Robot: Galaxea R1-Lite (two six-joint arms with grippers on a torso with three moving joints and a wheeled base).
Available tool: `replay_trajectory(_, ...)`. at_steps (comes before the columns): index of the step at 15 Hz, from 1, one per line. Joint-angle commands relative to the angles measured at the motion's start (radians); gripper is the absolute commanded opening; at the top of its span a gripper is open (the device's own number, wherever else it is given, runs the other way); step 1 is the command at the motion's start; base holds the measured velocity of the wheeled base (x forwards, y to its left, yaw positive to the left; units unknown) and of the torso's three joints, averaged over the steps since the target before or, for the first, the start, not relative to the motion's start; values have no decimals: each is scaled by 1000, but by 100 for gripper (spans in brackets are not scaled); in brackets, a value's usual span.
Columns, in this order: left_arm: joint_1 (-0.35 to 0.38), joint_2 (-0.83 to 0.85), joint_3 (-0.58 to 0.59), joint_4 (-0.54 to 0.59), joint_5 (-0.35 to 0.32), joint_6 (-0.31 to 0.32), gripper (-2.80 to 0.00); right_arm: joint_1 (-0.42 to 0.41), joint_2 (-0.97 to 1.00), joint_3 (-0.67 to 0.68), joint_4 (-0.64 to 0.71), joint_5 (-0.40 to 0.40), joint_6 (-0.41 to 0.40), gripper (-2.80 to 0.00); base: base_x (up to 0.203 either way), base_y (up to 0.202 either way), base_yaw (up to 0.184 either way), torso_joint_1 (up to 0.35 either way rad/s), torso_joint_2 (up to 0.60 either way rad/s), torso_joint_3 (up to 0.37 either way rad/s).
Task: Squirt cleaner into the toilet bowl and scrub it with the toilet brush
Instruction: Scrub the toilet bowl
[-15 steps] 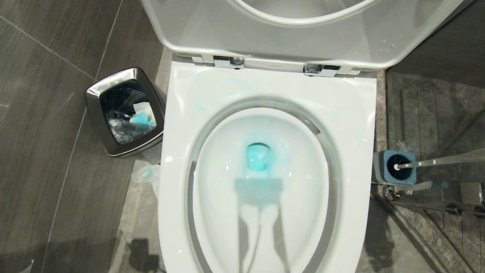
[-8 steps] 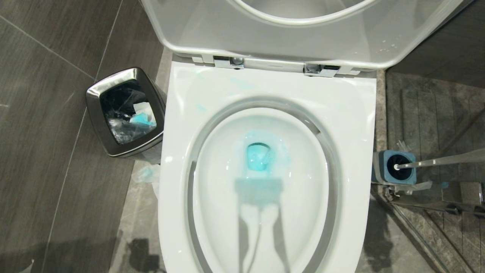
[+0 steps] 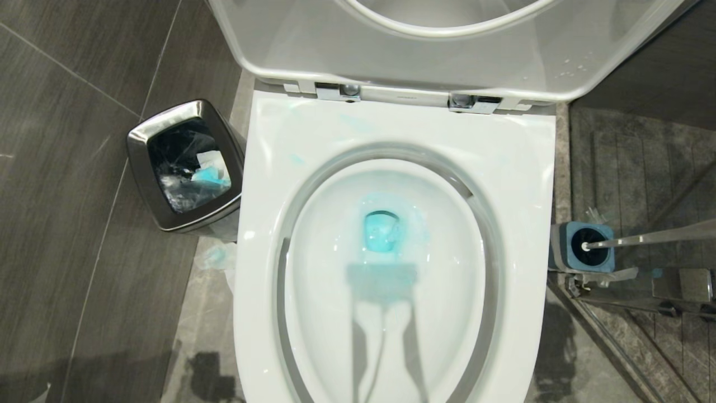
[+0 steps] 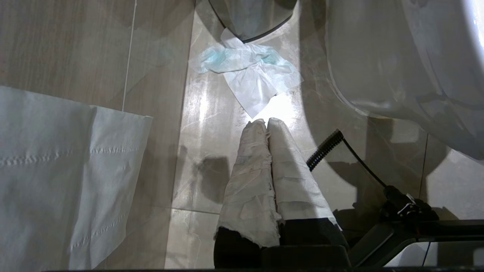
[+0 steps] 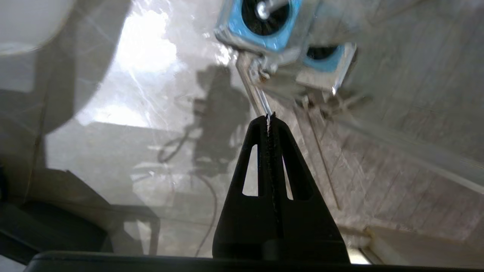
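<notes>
Right wrist view: the right hand [image 5: 269,117], fingers pressed together and empty, hangs short of the toilet brush [image 5: 264,7] in its holder [image 5: 261,28].

The large glossy white ceramic toilet bowl [image 3: 520,184] holds bright turquoise-blue cleaner [image 3: 382,230] in its water, with pale blue smears on the rim. The slim steel-handled toilet brush [image 3: 585,245] stands in a blue-topped, grey-sided square holder [image 3: 576,266]. The small shiny steel bin [image 3: 142,168] shows a black liner with blue-stained paper. The floor [image 3: 67,224] is grey, marble-veined tile. The right claw [image 5: 269,121] is black; the left claw [image 4: 266,124] is wrapped in white paper
</notes>
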Motion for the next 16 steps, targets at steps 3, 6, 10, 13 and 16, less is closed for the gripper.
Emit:
replay_trajectory(3,0,0,2,0,0,0,-280,-6,-10,108,-26,-105,35,-280,0,0,0,0,0,0)
replay_trajectory(6,0,0,2,0,0,0,-280,-7,-8,179,-21,-168,98,-280,0,0,0,0,0,0)
replay_trajectory(10,0,0,2,0,0,0,-280,-5,93,266,-146,-180,184,-280,0,0,0,0,0,0)
replay_trajectory(13,0,0,2,0,0,0,-280,15,190,298,-380,-146,188,-280,0,0,0,0,0,0)
replay_trajectory(16,0,0,2,0,0,0,-280,19,296,300,-602,-126,190,-280,0,0,0,0,0,0)
